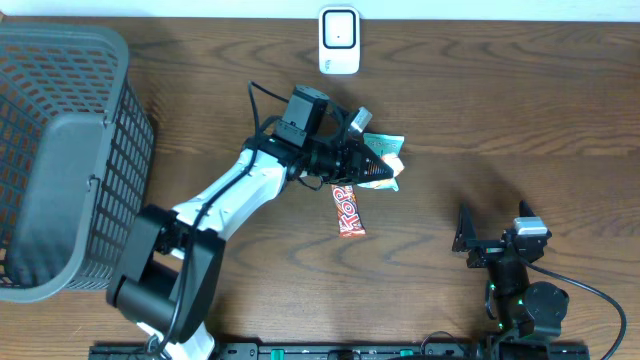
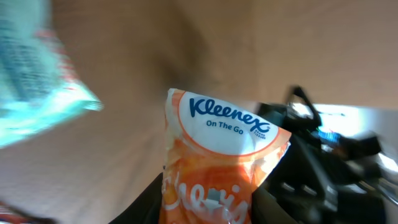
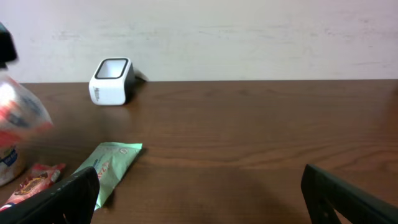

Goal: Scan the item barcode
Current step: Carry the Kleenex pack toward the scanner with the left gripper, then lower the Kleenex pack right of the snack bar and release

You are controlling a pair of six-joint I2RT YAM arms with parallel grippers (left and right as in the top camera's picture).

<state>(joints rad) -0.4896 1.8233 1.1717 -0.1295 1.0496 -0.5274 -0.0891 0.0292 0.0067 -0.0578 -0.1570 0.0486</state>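
Near the front right of the table (image 1: pixel 520 110), the right gripper (image 1: pixel 495 228) sits with its jaws spread wide and nothing between them. Farther in, past a red candy bar (image 1: pixel 348 212), the left gripper (image 1: pixel 366 165) is clamped on an orange Kleenex pack (image 2: pixel 224 134) near the table's middle, beside a green packet (image 3: pixel 112 160). The white scanner (image 1: pixel 339 40) stands at the far edge, well apart from the Kleenex pack.
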